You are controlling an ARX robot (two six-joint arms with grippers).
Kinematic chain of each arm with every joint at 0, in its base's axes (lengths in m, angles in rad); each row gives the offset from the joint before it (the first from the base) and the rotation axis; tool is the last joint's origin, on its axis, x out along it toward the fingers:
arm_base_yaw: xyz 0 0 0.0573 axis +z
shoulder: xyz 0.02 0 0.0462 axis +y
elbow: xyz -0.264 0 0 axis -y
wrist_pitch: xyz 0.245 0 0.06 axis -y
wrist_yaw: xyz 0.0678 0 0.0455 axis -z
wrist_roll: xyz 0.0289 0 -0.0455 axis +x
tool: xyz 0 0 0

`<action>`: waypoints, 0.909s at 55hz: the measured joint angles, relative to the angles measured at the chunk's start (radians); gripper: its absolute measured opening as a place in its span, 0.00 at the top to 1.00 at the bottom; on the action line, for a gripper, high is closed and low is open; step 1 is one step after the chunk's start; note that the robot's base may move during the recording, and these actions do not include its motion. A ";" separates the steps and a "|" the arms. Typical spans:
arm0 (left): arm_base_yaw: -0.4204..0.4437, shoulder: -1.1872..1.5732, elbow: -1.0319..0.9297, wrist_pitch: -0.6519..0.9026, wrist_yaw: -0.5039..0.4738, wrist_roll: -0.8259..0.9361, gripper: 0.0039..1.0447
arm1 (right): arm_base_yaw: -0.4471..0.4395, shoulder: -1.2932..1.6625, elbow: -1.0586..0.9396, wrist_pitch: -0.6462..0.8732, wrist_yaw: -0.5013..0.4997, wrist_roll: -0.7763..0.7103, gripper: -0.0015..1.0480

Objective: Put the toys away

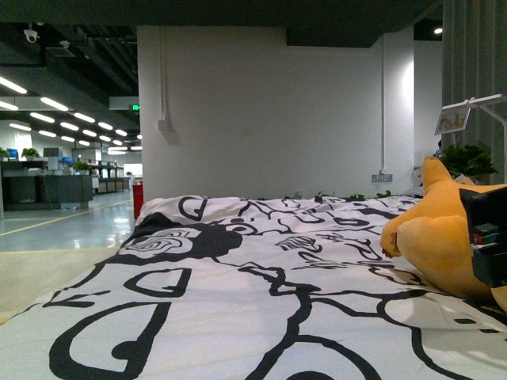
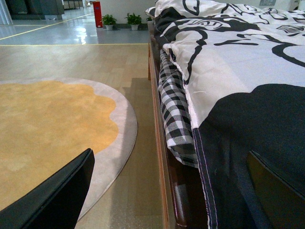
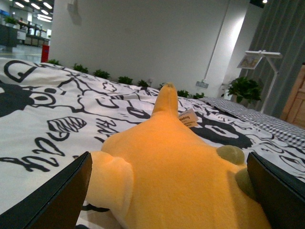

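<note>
Orange-yellow plush toy (image 1: 440, 237) lies on the black-and-white patterned bed (image 1: 238, 301), toward the robot's right, between the wide-open jaws of the right tool (image 3: 169, 162); the left tool (image 2: 170, 155), likewise open, hangs beside the bed above a yellow rug (image 2: 47, 124)

Dim front view, bright ceiling strips (image 1: 49, 104); glare on glossy floor (image 2: 71, 33), soft shadows

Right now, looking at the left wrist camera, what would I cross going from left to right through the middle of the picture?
yellow rug → wooden floor → wooden bed frame → checked sheet → black-and-white duvet
</note>
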 joint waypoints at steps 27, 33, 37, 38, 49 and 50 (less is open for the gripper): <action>0.000 0.000 0.000 0.000 0.000 0.000 0.06 | -0.122 -0.077 -0.001 -0.057 -0.055 0.092 0.06; 0.000 0.000 0.000 0.000 0.000 0.000 0.06 | -0.116 -0.061 -0.010 -0.056 -0.057 0.101 0.06; 0.000 0.000 0.000 0.000 0.000 0.000 0.06 | -0.103 -0.058 -0.018 -0.054 -0.055 0.108 0.06; 0.000 0.000 0.000 0.000 0.000 0.000 0.06 | -0.100 -0.058 -0.020 -0.051 -0.055 0.108 0.06; 0.000 0.000 0.000 0.000 0.000 0.000 0.06 | -0.047 -0.022 -0.026 -0.039 -0.053 0.093 0.06; 0.000 0.000 0.000 0.000 0.000 0.000 0.06 | -0.042 -0.014 -0.027 -0.036 -0.051 0.089 0.06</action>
